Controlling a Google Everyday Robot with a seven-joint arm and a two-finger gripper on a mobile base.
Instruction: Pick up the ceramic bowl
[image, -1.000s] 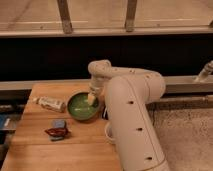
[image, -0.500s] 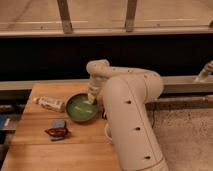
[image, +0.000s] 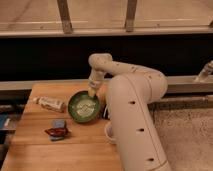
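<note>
The round, shallow, glossy green ceramic bowl (image: 83, 106) is tilted up off the wooden slatted table (image: 75, 150), right of a pale tube-shaped packet (image: 50, 103) and above a small red and blue wrapper (image: 57, 129). The gripper (image: 92, 93) reaches down to the bowl's far right rim from the white arm (image: 132, 100).

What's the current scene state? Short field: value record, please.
surface: wooden table
target: ceramic bowl, green, tilted, mid-table
gripper: gripper at the bowl's far right rim, arm reaching down from above
bowl lifted: starting, far rim tipped up
left of bowl: wrapped bar-shaped packet, lying flat
front-left of bowl: small blue item and red packet, touching each other
right of bowl: dark object, mostly hidden behind the arm
</note>
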